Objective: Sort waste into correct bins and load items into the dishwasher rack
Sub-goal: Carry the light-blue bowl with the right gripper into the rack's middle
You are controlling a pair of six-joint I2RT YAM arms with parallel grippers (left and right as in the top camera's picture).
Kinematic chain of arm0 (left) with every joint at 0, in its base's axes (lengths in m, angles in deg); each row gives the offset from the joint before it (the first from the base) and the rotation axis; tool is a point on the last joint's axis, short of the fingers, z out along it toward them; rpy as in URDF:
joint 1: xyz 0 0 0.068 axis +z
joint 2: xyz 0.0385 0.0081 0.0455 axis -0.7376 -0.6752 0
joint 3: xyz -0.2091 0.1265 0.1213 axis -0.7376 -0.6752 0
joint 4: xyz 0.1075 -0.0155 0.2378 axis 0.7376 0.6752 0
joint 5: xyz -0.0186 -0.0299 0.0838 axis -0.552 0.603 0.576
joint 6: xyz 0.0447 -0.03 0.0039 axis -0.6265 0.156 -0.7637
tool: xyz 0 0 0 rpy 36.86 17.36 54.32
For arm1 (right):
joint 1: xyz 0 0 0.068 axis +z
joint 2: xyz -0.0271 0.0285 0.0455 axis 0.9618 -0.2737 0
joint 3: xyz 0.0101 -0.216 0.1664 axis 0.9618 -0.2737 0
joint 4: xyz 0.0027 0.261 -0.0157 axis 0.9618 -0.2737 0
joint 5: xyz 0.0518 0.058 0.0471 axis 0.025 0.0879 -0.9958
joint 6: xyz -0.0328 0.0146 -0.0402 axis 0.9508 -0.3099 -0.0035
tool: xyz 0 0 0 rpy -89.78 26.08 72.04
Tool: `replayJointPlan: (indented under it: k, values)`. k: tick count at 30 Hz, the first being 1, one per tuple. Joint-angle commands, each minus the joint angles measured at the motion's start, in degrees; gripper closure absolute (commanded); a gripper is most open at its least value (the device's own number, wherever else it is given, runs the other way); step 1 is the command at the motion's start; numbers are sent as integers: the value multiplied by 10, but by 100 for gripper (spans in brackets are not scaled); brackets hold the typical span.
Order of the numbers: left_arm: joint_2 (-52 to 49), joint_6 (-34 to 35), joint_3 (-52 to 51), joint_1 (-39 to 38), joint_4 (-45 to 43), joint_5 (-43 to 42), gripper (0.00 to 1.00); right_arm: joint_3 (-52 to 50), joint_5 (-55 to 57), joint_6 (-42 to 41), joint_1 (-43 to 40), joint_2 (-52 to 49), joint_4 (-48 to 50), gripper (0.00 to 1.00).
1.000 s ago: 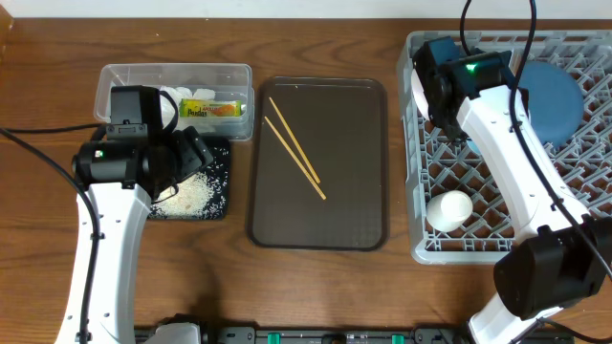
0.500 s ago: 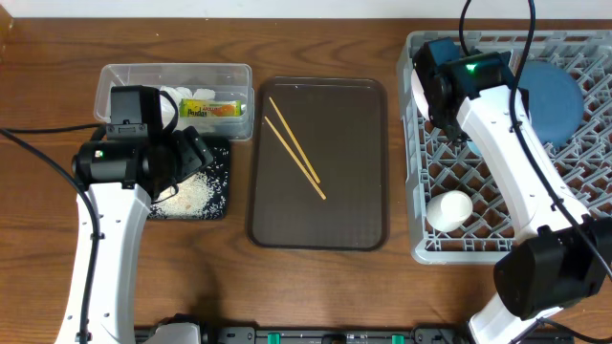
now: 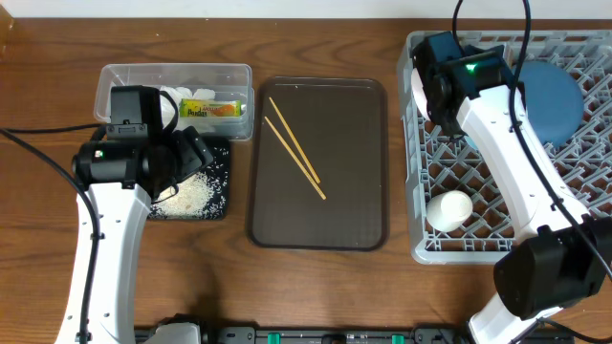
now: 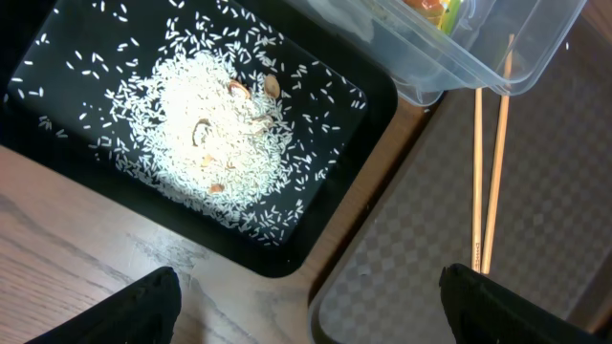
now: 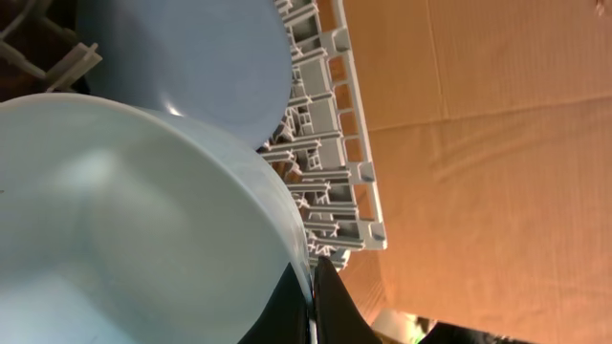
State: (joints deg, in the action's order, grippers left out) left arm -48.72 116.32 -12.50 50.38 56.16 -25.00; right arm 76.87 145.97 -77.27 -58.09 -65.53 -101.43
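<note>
change: basically none, right arm nudged a hair in the dishwasher rack (image 3: 583,162); bowl not yet set down, probably
right gripper (image 5: 311,291): pinching light blue bowl (image 5: 124,220) by the rim
left gripper (image 4: 306,311): spread wide, empty; rice (image 4: 215,134) in black tray (image 4: 57,57) just below
clear tub (image 3: 172,67): napkins (image 3: 172,98), wrapper (image 3: 210,108)
chopsticks (image 3: 295,148): on brown tray (image 3: 344,191), untouched

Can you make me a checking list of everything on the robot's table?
Surface: wooden table, with a brown serving tray in the middle.
Job's things: chopsticks on the serving tray; napkins and wrapper in the clear tub; rice in the black tray; dark blue plate, white cup and light blue bowl in the rack.
Clutter: nothing seen.
Grippers: left gripper open above the black tray's corner; right gripper shut on the white bowl at its rim.
Cables: black cable by the left arm; black cables above the right arm.
Surroundings: creased brown sheet beyond the rack.
</note>
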Motion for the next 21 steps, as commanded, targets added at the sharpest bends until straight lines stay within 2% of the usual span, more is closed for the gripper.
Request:
replayJointPlan:
  k: [1, 10, 21]
  values:
    - [-4, -2, 4, 2, 1, 7, 11, 2, 20, 48, 2, -17, 2, 99]
    - [-4, -2, 4, 2, 1, 7, 11, 2, 85, 71, 15, -100, 5, 99]
    - [-4, -2, 4, 2, 1, 7, 11, 2, 75, 71, 66, -153, 9, 99]
